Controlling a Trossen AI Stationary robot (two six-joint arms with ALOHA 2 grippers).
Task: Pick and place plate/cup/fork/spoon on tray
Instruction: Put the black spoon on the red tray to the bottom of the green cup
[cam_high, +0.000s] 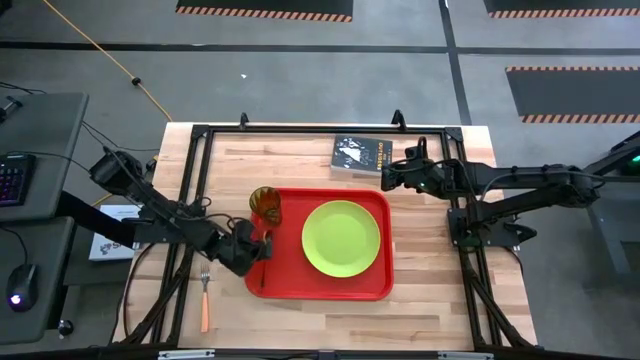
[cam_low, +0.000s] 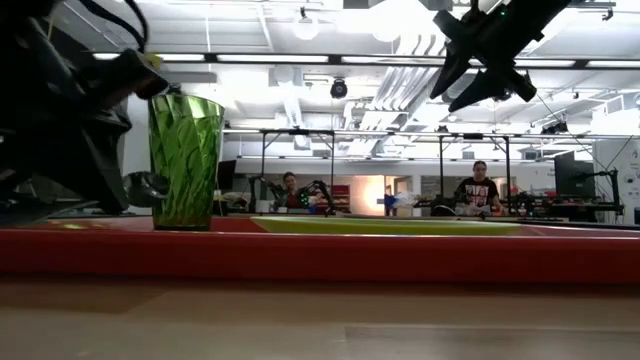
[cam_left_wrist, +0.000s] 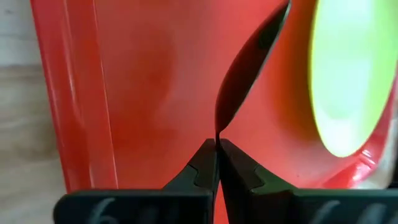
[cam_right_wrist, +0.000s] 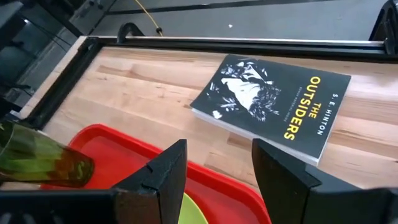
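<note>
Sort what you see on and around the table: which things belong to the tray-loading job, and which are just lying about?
Part of the job:
- large red plastic tray
- round lime-green plate, on the tray
- green-tinted tumbler cup, on the tray
- dark-handled spoon, held by the left gripper
- orange-handled fork, on the table

Lying about:
- dark paperback book
- right gripper, idle

I see a light wooden desk (cam_high: 430, 300) with the red tray (cam_high: 375, 285) lying flat near its middle. The orange-handled fork (cam_high: 204, 301) lies directly on the wood just left of the tray's near left corner, tines pointing to the far side. A dark book (cam_high: 361, 157) lies at the desk's far edge, just beyond the tray's far right corner.
</note>
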